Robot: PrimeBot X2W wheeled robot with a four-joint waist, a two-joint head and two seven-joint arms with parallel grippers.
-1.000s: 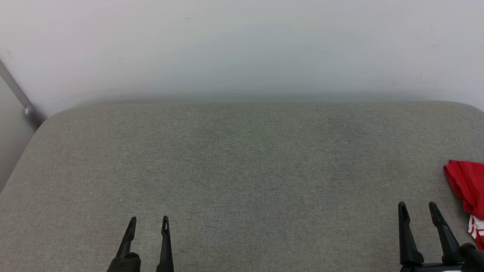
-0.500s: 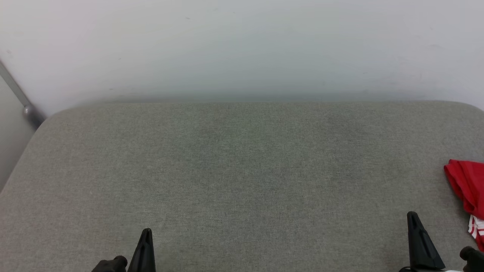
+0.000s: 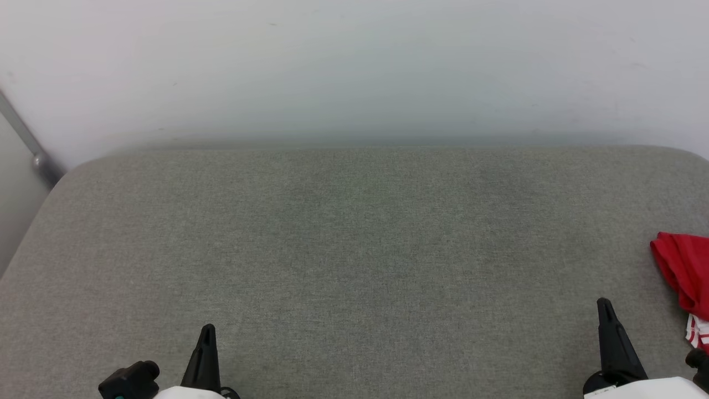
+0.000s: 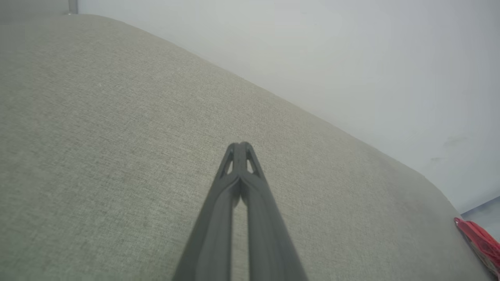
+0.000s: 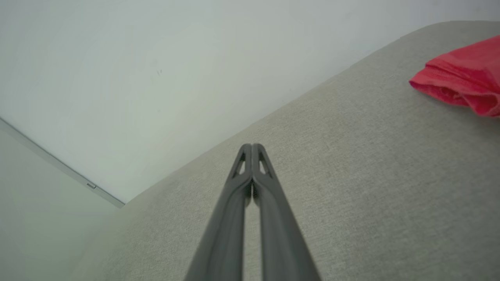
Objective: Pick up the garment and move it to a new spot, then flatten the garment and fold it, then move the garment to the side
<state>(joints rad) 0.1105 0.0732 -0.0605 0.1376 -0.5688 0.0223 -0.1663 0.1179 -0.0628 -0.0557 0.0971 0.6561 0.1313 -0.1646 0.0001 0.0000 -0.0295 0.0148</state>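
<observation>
In the head view, a grey padded surface (image 3: 354,249) runs from the near edge to a white wall (image 3: 354,66) at the far side. A thin metal bar (image 3: 25,138) slants down at the far left. The left gripper (image 3: 207,329) rises from the near left with its two dark fingers pressed together into one point, holding nothing. The right gripper (image 3: 603,304) stands at the near right, closed the same way and empty. The garment (image 3: 684,271) lies bunched at the right edge of the surface, just to the right of the right gripper and apart from it. It is red, with a bit of red-and-white striped trim (image 3: 697,331) at its near end.

In the left wrist view, the fingers meet at their tips over bare grey fabric. The garment (image 4: 478,242) is a small red strip far off to the right.

In the right wrist view, the fingers are likewise shut tip to tip over the fabric. The garment's (image 5: 465,76) red folds lie to the right, not touched.
</observation>
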